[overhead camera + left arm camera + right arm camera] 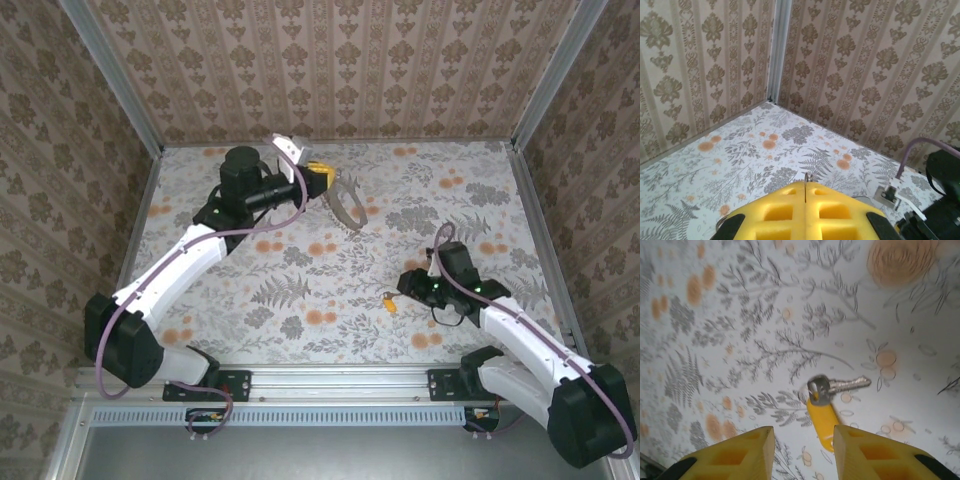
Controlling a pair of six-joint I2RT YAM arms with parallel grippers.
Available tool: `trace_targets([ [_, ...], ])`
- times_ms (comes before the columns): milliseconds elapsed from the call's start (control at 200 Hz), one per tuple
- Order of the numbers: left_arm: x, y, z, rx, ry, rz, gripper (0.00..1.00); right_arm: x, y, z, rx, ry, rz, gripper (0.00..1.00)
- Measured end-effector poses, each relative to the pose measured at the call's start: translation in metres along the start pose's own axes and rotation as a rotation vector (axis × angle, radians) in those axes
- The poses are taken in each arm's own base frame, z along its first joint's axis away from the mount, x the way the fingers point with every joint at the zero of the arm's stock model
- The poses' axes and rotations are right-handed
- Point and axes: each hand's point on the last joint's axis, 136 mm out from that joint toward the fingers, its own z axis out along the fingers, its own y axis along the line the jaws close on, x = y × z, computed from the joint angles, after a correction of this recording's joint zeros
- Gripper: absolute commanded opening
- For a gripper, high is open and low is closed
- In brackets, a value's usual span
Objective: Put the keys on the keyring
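Note:
The keyring (348, 207), a thin dull-metal hoop, hangs over the far middle of the table with my left gripper (322, 178) shut on it. In the left wrist view its thin edge (805, 187) pokes up between the pressed-together yellow pads. The keys (388, 300) lie flat on the table: a silver key (840, 386) joined to a yellow tag (821, 417). My right gripper (804, 440) hovers open just above them. The tag's lower end reaches towards its right fingertip (847, 437), and nothing is gripped. From above, that gripper (408, 285) sits right beside the keys.
Floral-patterned table (300, 280) enclosed by wallpapered walls with metal corner posts (779, 50). A purple cable (250, 230) runs along the left arm. The right arm (945, 175) shows at the left wrist view's right edge.

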Motion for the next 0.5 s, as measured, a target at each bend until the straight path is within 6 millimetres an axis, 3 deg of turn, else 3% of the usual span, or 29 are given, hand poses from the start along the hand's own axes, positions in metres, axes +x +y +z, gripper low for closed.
trace_targets([
  [155,0.011,0.014,-0.010,-0.047,-0.004,-0.031,0.00,0.021,-0.014,0.013,0.131,0.057,-0.001,0.29],
  [275,0.012,0.020,-0.019,-0.071,-0.024,-0.035,0.00,0.026,-0.022,0.019,0.226,0.077,0.004,0.23],
  [500,0.007,0.026,-0.035,-0.100,-0.066,-0.028,0.00,0.019,-0.012,0.027,0.302,0.061,-0.015,0.32],
])
